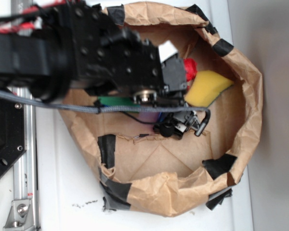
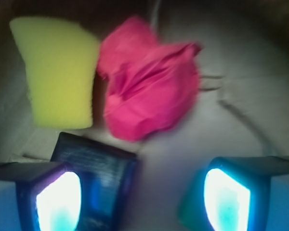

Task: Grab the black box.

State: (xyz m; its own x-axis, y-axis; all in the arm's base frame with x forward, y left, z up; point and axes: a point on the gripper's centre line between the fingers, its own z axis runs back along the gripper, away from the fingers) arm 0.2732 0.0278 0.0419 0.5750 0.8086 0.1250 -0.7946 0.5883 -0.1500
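In the wrist view the black box [image 2: 98, 171] is a glossy dark block lying on the paper floor. It sits low in the gap between my fingers, close against the left fingertip [image 2: 58, 202]. My gripper [image 2: 142, 202] is open and wide, with bare paper between the box and the right fingertip [image 2: 226, 199]. In the exterior view the gripper [image 1: 180, 126] points down inside the paper bag [image 1: 241, 72], and the arm hides the box.
A yellow sponge [image 2: 58, 72] [image 1: 207, 87] and a crumpled red cloth [image 2: 147, 79] [image 1: 190, 68] lie just beyond the box. A green block [image 2: 189, 211] [image 1: 114, 101] touches the right finger's side. Crumpled bag walls patched with black tape [image 1: 107, 149] ring the space.
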